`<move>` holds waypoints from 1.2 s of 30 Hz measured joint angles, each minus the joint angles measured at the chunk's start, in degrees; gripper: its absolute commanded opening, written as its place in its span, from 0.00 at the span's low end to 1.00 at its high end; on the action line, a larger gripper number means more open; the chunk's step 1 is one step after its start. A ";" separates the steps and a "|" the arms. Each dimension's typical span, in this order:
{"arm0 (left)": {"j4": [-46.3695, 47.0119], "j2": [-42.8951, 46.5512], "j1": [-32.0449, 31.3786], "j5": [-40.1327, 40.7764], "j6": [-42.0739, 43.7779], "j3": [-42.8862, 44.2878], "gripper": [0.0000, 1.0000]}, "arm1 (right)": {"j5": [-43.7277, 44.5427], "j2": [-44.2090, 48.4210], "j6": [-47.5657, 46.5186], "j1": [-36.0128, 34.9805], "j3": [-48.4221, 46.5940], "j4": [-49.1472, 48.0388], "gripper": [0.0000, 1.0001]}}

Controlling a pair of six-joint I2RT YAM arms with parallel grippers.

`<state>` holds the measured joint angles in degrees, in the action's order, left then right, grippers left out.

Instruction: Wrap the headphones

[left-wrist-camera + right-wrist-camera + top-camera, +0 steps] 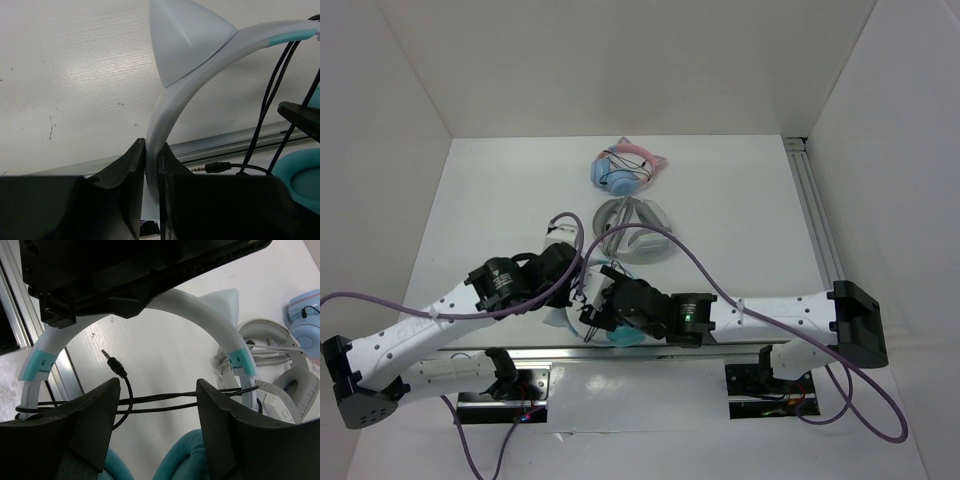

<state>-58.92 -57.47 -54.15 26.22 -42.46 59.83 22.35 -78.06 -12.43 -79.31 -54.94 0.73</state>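
The left end effector [151, 150] is closed on the pale headband of the headphones [624, 336], which are held up above the near edge of the counter [490, 200] beside the rail [220, 142], while the right end effector [159, 385] is wide open, the black cable [116, 366] crossing between its fingers.

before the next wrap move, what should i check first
1. left fingers clamped on headband: ok
2. right fingers open, cable running between them: ok
3. cable gripped by right fingers: not ok
4. jack plug tucked in: not ok, hangs loose
5. cable clear of grey-and-white headphones: cannot tell
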 measured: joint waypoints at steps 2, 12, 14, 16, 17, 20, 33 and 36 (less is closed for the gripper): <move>0.11 -0.70 0.31 -0.09 0.00 0.35 0.00 | 0.11 0.24 0.39 0.09 0.13 0.15 0.72; 2.08 -3.04 0.79 -0.66 -0.17 0.44 0.00 | -0.55 2.23 2.80 0.44 2.25 -0.20 0.96; 2.54 -3.28 1.36 -0.81 -0.15 0.44 0.00 | -0.72 2.91 2.99 0.44 2.38 -0.31 1.00; 2.82 -3.98 2.01 -0.96 0.02 0.28 0.00 | -0.79 4.52 3.04 0.33 2.45 -1.16 1.00; 3.17 -4.35 2.12 -1.29 0.20 0.26 0.00 | -0.72 5.29 3.17 0.33 2.45 -1.16 1.00; 3.39 -5.40 2.60 -2.45 0.46 -0.74 0.00 | -0.52 7.17 3.23 0.33 2.40 -3.98 1.00; 3.21 -7.72 2.75 -5.22 1.95 -2.78 0.00 | 0.66 8.68 3.39 0.33 1.57 -9.68 1.00; 3.23 -7.72 3.04 -5.38 2.05 -2.78 0.00 | 0.96 9.44 3.39 0.33 1.64 -9.68 1.00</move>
<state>-55.68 -65.19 -51.11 20.84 -40.40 57.06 23.31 -68.62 -9.04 -78.98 -53.30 -8.95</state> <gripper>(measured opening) 0.245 0.999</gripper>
